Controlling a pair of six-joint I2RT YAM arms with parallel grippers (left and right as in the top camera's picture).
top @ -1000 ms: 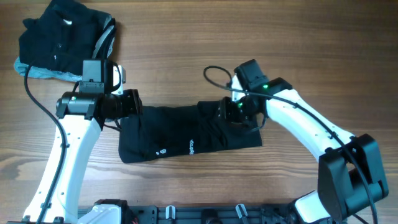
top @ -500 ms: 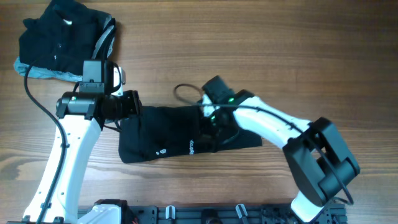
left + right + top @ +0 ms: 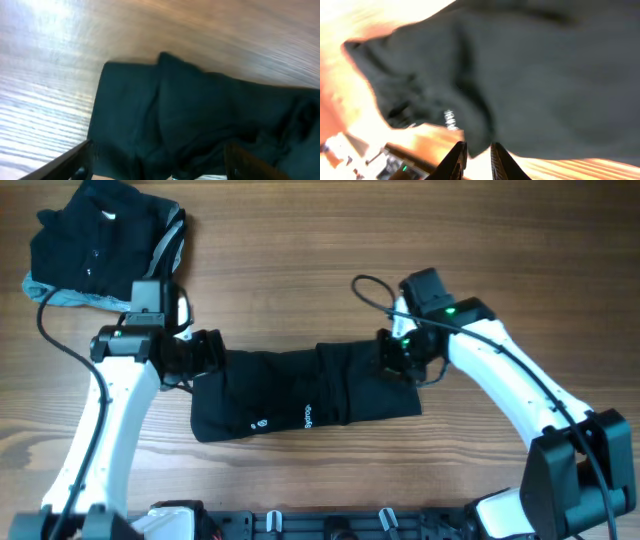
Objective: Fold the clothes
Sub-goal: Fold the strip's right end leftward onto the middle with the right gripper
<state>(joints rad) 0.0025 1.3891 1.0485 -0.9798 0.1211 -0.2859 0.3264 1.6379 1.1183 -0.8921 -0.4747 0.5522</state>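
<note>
The shirt [image 3: 300, 395] lies as a long black band across the middle of the wooden worktop [image 3: 480, 240], soft and creased, with uneven edges. The left hand [image 3: 212, 352] is at its upper left edge, fingers [image 3: 75, 161] spread wide. The right hand [image 3: 476, 156], fingers nearly together, is empty above the upper right corner. The stack [image 3: 95, 240] sits at the far left corner, well apart. Open wood lies beyond the shirt and to its right.

White arms [image 3: 105, 435] — black joints, cables [image 3: 58, 340]
</note>
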